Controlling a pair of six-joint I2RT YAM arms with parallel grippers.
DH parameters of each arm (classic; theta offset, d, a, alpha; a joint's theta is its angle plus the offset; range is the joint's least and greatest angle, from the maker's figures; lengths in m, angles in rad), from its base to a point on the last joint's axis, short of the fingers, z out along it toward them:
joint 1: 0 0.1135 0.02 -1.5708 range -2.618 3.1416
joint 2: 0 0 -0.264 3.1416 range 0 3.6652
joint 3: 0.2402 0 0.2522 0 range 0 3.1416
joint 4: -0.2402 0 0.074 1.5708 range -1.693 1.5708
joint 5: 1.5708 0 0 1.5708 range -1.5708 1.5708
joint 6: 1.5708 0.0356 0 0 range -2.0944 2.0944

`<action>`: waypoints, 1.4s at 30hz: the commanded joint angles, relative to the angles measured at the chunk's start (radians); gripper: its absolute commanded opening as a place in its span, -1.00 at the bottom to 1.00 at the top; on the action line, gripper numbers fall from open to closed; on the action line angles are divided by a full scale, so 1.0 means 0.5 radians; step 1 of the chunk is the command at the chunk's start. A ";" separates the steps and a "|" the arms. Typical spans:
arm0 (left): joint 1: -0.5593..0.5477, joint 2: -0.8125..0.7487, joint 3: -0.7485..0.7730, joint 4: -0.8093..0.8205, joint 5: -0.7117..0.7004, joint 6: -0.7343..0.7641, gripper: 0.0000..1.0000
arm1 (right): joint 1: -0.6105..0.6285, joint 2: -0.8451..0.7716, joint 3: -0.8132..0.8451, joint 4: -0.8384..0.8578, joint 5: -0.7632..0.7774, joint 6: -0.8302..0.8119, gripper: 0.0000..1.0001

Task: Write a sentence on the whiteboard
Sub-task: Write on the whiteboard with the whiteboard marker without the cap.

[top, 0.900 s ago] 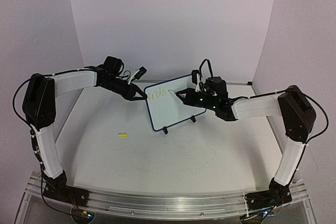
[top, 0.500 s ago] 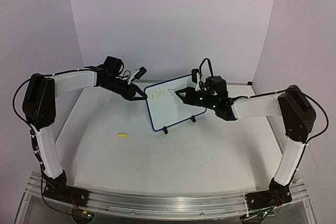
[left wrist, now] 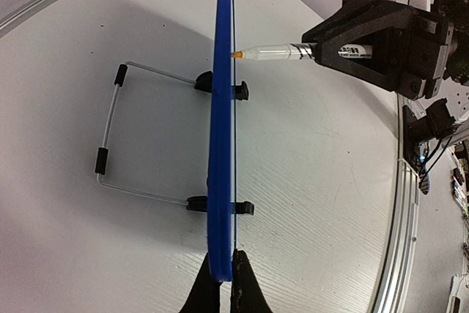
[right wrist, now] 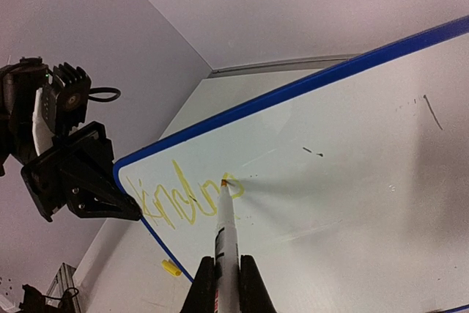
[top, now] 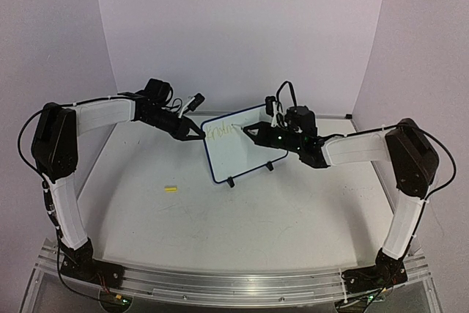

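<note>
Whiteboard (top: 242,153): white face, dark blue rim. Sentence (right wrist: 179,199): yellow-green strokes. Marker (right wrist: 226,225): pale barrel, black print, orange-yellow tip. 2 clip feet (left wrist: 239,91): black. Wire stand (left wrist: 108,133): silver, black sleeves. Left fingers (left wrist: 204,295), right fingers (right wrist: 201,284): black. Left arm (top: 102,113), right arm (top: 359,148): white shells, black joints. Small piece (top: 171,189): yellow. Desk (top: 242,218): white.

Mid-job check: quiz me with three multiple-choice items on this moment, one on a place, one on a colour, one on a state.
1. Where is the marker tip?
A) on the table
B) on the whiteboard face, at the end of the writing
C) behind the board

2. What colour is the writing?
A) red
B) black
C) yellow

3. The left gripper is:
A) shut on the whiteboard's edge
B) open over the table
C) holding a cap

Answers: 1 B, the right wrist view shows the tip on the last stroke. 2 C, the strokes are yellow. 3 A, its jaws pinch the blue rim.
</note>
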 commanded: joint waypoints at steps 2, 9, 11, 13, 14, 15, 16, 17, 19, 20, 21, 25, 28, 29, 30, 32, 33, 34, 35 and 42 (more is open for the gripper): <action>-0.045 0.019 0.028 -0.101 -0.025 0.038 -1.00 | -0.008 0.058 0.024 0.027 -0.034 -0.011 -1.00; -0.046 0.019 0.033 -0.101 -0.025 0.038 -1.00 | -0.008 0.041 -0.039 0.026 -0.008 -0.006 -1.00; -0.046 0.017 0.033 -0.101 -0.024 0.038 -1.00 | -0.008 0.034 -0.056 0.025 0.006 -0.003 -1.00; -0.046 0.019 0.033 -0.102 -0.025 0.037 -1.00 | -0.008 0.025 -0.070 0.027 0.021 -0.002 -1.00; -0.046 0.017 0.032 -0.102 -0.025 0.039 -1.00 | -0.008 0.020 -0.073 0.024 0.027 -0.002 -1.00; -0.046 0.017 0.033 -0.101 -0.025 0.038 -1.00 | -0.008 0.020 -0.079 0.023 0.036 0.000 -1.00; -0.046 0.015 0.033 -0.100 -0.025 0.036 -1.00 | -0.008 0.015 -0.082 0.023 0.041 0.001 -1.00; -0.046 0.015 0.033 -0.101 -0.025 0.037 -1.00 | -0.008 0.011 -0.084 0.023 0.047 0.001 -1.00; -0.046 0.014 0.032 -0.101 -0.025 0.038 -1.00 | -0.008 0.008 -0.087 0.024 0.061 0.004 -1.00; -0.046 0.015 0.032 -0.101 -0.025 0.037 -1.00 | -0.007 0.004 -0.090 0.023 0.069 0.005 -1.00; -0.046 0.015 0.033 -0.101 -0.025 0.036 -1.00 | -0.008 -0.001 -0.092 0.023 0.081 0.006 -1.00; -0.049 0.014 0.033 -0.101 -0.027 0.036 -1.00 | -0.008 -0.033 -0.113 0.021 0.146 0.010 -1.00; -0.049 0.013 0.033 -0.104 -0.028 0.039 -1.00 | -0.008 -0.050 -0.120 0.010 0.180 0.005 -1.00; -0.048 0.014 0.032 -0.103 -0.026 0.038 -1.00 | -0.008 -0.054 -0.119 0.008 0.186 0.002 -1.00; -0.049 0.014 0.032 -0.103 -0.025 0.037 -1.00 | -0.008 -0.056 -0.118 0.004 0.190 0.001 -1.00; -0.049 0.013 0.033 -0.104 -0.025 0.038 -1.00 | -0.008 -0.063 -0.118 0.001 0.202 0.002 -1.00; -0.049 0.013 0.033 -0.105 -0.025 0.037 -1.00 | -0.008 -0.067 -0.119 0.001 0.209 0.004 -1.00; -0.049 0.014 0.031 -0.105 -0.025 0.038 -1.00 | -0.008 -0.075 -0.120 0.002 0.218 0.004 -1.00; -0.050 0.011 0.032 -0.104 -0.025 0.038 -1.00 | -0.008 -0.083 -0.121 0.003 0.225 0.003 -1.00; -0.052 0.008 0.032 -0.105 -0.024 0.038 -1.00 | -0.008 -0.203 -0.161 0.045 0.167 -0.048 -1.00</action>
